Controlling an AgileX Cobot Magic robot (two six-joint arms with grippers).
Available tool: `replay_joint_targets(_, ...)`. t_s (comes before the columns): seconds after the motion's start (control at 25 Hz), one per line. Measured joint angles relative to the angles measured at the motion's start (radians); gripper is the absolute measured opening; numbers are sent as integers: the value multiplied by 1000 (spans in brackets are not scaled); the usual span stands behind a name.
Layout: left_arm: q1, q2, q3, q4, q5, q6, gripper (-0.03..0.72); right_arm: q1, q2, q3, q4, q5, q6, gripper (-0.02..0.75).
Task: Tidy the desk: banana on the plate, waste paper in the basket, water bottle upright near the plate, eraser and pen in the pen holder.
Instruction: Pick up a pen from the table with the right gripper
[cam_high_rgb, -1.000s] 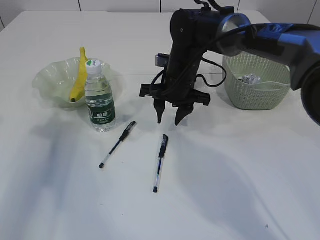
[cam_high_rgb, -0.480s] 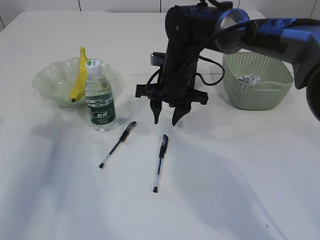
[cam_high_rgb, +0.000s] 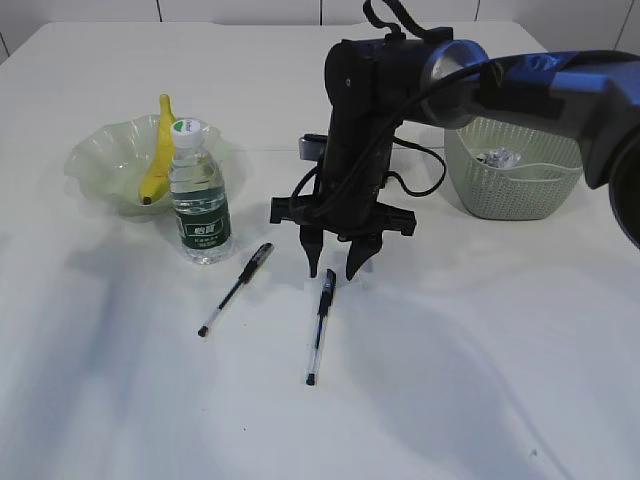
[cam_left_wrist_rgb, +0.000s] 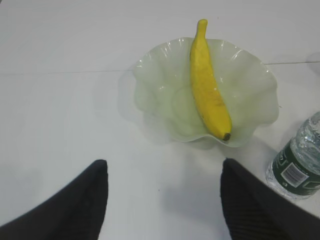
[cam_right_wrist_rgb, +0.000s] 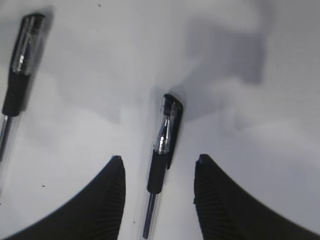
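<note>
Two black pens lie on the white table: one (cam_high_rgb: 319, 325) in the middle, one (cam_high_rgb: 236, 288) to its left. My right gripper (cam_high_rgb: 331, 270) is open and hangs just above the cap end of the middle pen (cam_right_wrist_rgb: 162, 152), which lies between its fingers (cam_right_wrist_rgb: 159, 162); the other pen (cam_right_wrist_rgb: 17, 75) shows at far left. The banana (cam_high_rgb: 157, 160) lies in the pale green plate (cam_high_rgb: 95, 155). The water bottle (cam_high_rgb: 199, 195) stands upright beside the plate. Crumpled paper (cam_high_rgb: 497, 157) is in the green basket (cam_high_rgb: 512, 165). My left gripper (cam_left_wrist_rgb: 162, 172) is open and empty, near the plate (cam_left_wrist_rgb: 250, 82) with the banana (cam_left_wrist_rgb: 207, 87). No eraser or pen holder is in view.
The basket stands at the right rear of the table. The bottle (cam_left_wrist_rgb: 299, 165) stands close to the plate's right side in the left wrist view. The right arm's dark body and cables rise above the table's middle.
My right gripper has moved forward, from behind the middle pen to straddling its cap end. Nothing else moved.
</note>
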Motion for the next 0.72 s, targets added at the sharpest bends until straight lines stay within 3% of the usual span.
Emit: replay_joint_targets(0.72,0,0,0,0,1,0,496,2,4,14,-13,-2,17,337)
